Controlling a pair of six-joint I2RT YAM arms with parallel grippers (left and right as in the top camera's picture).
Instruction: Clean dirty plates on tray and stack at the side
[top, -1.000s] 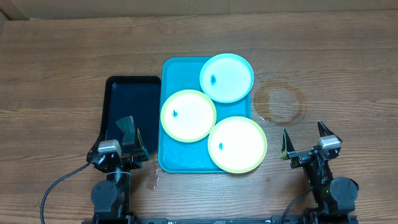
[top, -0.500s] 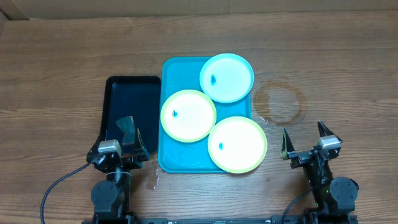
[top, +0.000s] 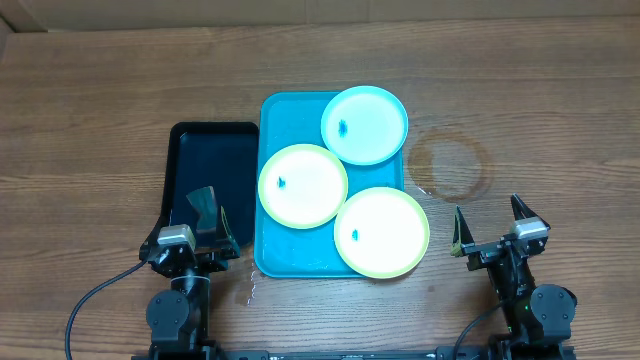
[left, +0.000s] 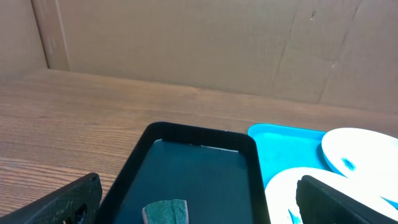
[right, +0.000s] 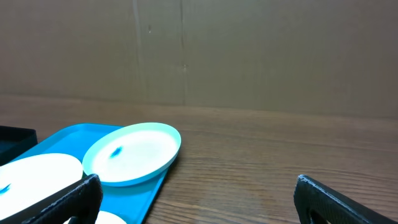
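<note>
The turquoise tray (top: 272, 120) lies mid-table and holds all three plates. The light blue plate (top: 365, 124) is at its far right, a yellow-green plate (top: 303, 186) at the left, another yellow-green plate (top: 381, 232) at the near right; each has a small blue smudge. The tray (left: 280, 155) and plates also show in the left wrist view, and the blue plate (right: 130, 162) in the right wrist view. My left gripper (top: 210, 222) is open over the near end of the black tray. My right gripper (top: 490, 225) is open and empty, right of the tray.
A smaller black tray (top: 205, 160) lies left of the turquoise one, with a green sponge (top: 202, 200) at its near end, also seen in the left wrist view (left: 165, 211). A faint ring stain (top: 448, 165) marks the wood right of the tray. A cardboard wall stands behind.
</note>
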